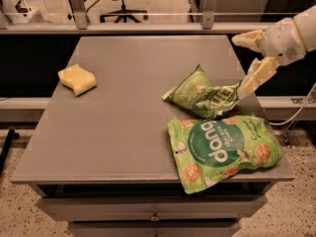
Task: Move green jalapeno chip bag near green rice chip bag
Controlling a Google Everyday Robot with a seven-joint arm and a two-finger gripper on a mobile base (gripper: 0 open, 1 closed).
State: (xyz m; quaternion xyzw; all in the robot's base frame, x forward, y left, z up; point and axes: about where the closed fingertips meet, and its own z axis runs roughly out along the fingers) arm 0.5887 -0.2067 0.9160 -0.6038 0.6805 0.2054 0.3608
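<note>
— So, where do things stand on the table (pixel 123 132)?
— The green rice chip bag (pixel 222 149) sits front right, with the green jalapeno chip bag (pixel 200 94) touching its top edge. Placement looks done.
— And the gripper (pixel 242 65)?
— It's spread wide at the small bag's right end. Next it should lift clear without snagging the foil.

A single raised camera looks down across the table (pixel 128 112), end effector (pixel 239 65) upper right.

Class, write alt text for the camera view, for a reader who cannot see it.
A small jalapeno bag lies on a grey table just behind a large rice bag. The open gripper is at the small bag's right end; a yellow sponge sits far left.
</note>
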